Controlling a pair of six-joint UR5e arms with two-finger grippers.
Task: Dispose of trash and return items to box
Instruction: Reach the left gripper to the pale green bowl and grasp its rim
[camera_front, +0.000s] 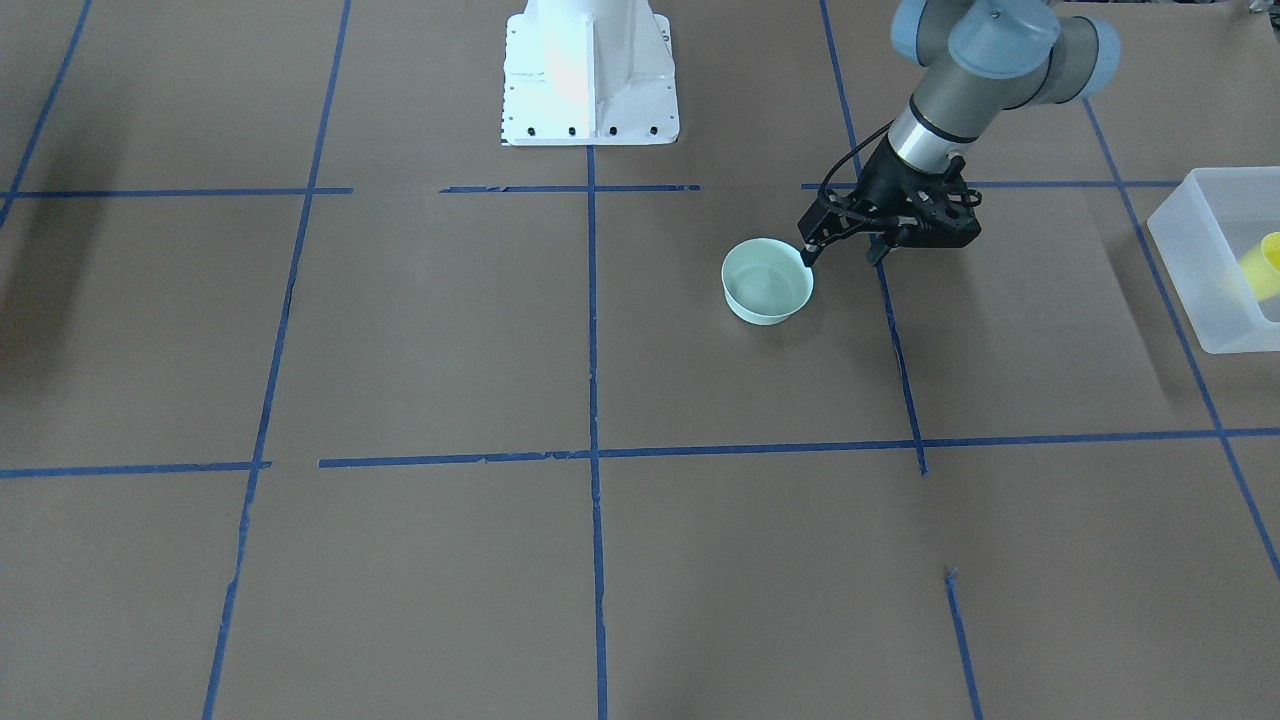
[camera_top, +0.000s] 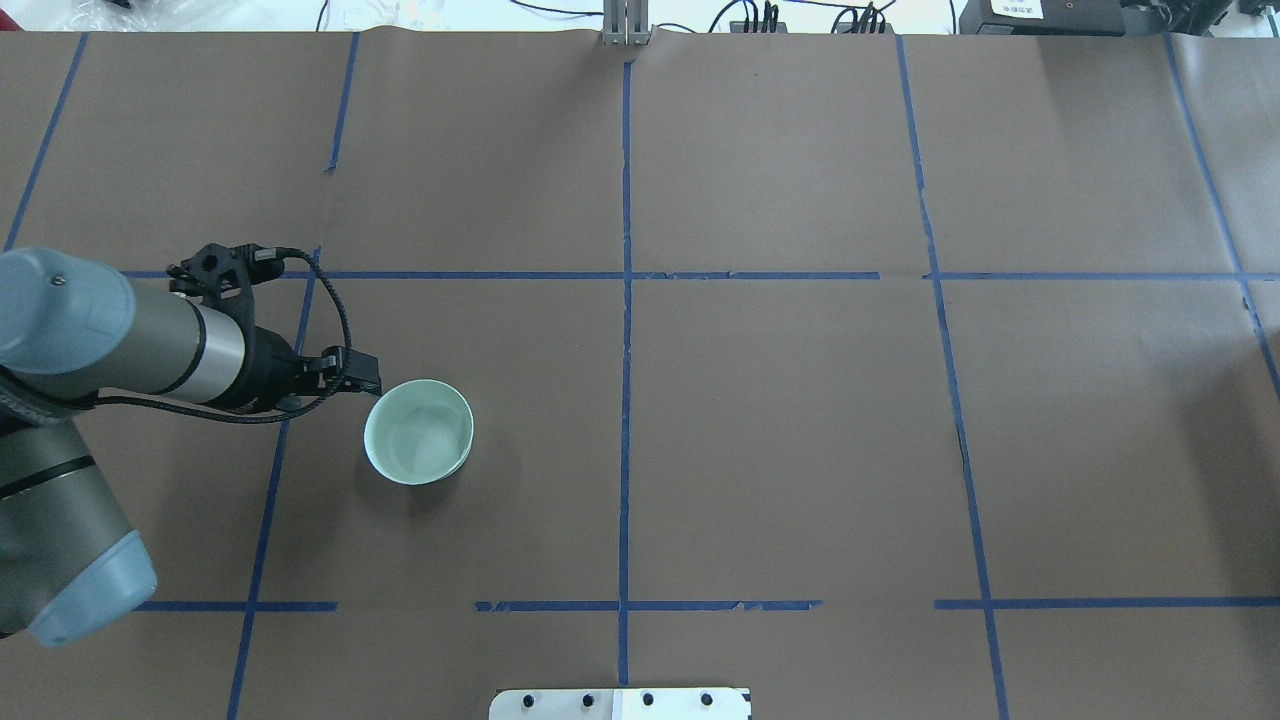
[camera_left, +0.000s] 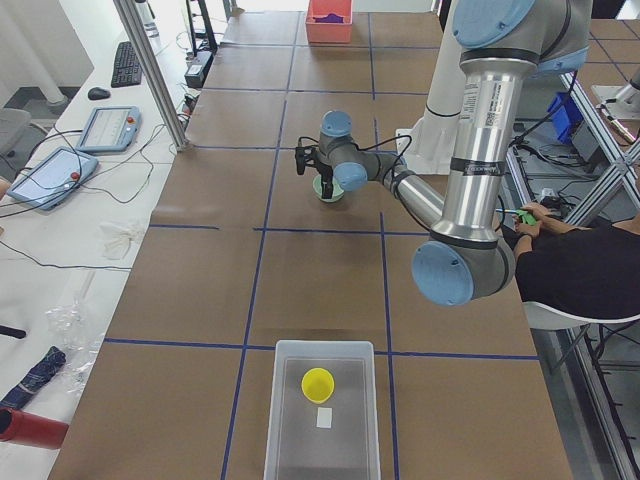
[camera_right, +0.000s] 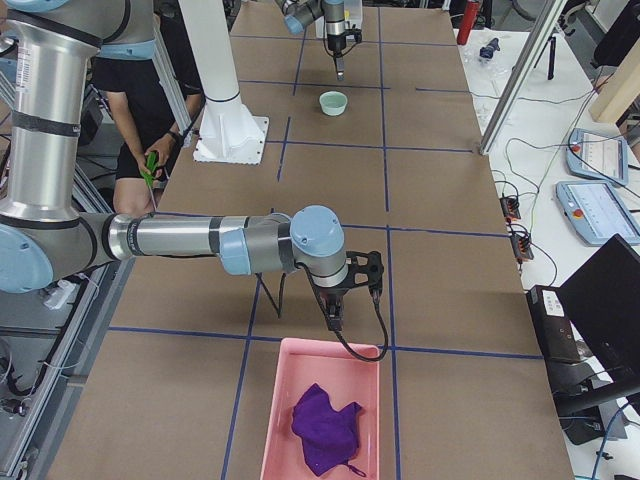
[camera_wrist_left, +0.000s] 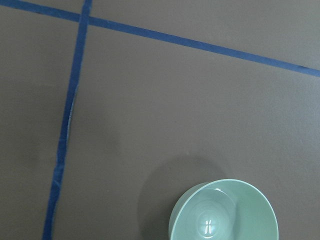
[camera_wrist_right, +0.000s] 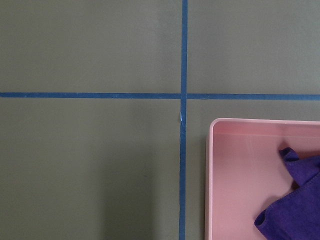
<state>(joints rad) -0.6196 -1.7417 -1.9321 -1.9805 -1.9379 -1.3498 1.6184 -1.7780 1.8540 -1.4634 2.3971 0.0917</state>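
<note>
Evidently the bowl (camera_front: 767, 285) is next: the left gripper (camera_front: 811, 254) hangs just beside its rim, its fingers spread. Well beyond it from the bowl, the yellow cup (camera_front: 1264, 266) already lies in the box (camera_front: 1190, 290); next, pinch the rim.

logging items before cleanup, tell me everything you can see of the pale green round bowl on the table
The pale green round bowl looks like smooth, glossy plastic or ceramic, with a plain rim and walls narrowing to a smaller base. It is empty and stands upright on the brown paper-covered table, between blue tape lines. The open left gripper is at its rim on the robot's left; whether a finger touches it cannot be told.
</note>
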